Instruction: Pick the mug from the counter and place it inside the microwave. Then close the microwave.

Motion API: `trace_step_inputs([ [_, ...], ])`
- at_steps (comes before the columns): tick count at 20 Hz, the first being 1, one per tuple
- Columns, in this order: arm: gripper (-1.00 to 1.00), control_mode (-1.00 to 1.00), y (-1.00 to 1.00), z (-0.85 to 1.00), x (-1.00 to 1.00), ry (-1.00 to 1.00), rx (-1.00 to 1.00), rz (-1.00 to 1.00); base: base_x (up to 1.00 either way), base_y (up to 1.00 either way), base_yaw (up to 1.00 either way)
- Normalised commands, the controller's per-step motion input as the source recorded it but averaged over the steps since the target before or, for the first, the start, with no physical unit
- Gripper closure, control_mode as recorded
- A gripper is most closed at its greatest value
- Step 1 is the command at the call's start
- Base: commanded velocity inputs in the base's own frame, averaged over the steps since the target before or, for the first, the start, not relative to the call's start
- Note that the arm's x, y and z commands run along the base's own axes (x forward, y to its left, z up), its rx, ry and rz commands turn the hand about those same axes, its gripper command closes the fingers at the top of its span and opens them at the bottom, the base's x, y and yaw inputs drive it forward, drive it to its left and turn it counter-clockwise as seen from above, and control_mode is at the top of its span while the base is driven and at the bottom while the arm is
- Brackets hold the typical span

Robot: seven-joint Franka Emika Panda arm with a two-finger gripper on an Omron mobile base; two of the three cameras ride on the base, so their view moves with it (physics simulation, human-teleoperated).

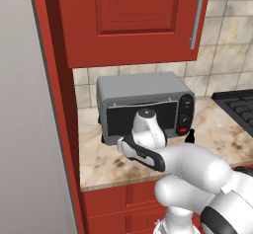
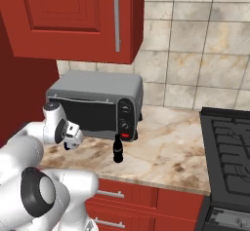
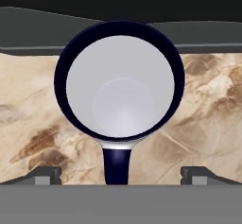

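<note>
Seen from straight above in the hand view, the mug (image 3: pixel 120 93) stands upright on the marbled counter (image 3: pixel 33 100). It has a dark blue rim and handle and a pale inside, and the handle points toward the bottom of that view. My gripper (image 3: pixel 123 176) hangs above it, open wide, with one fingertip on each side of the handle and nothing held. In the base views my white hand (image 1: pixel 143 141) (image 2: pixel 68 135) hovers low over the counter (image 1: pixel 99 166) in front of a grey toaster oven. The arm hides the mug there. The microwave is out of view.
A grey toaster oven (image 1: pixel 143 104) (image 2: pixel 97 105) with a small red light stands at the back of the counter, just behind the mug. A small dark bottle (image 2: pixel 117 149) (image 1: pixel 190 136) stands to its right. A black stove (image 2: pixel 229 147) lies further right. Red cabinets (image 1: pixel 128 16) hang overhead.
</note>
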Motion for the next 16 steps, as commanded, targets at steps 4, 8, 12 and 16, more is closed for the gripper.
trace_step_inputs([
  [4, -1.0, -1.0, 0.0, -0.07, 0.0, 0.0, 0.0, 0.0, 0.0, 0.0, 0.0],
  [8, -1.0, -1.0, 0.0, -0.1, 0.0, 0.0, 0.0, 0.0, 0.0, 0.0, 0.0],
  [12, -1.0, -1.0, 0.0, -0.08, 0.0, 0.0, 0.0, 0.0, 0.0, 0.0, 0.0],
  [16, -1.0, -1.0, 0.0, -0.1, 0.02, 0.0, 0.0, 0.0, 0.0, 0.0, 0.0],
])
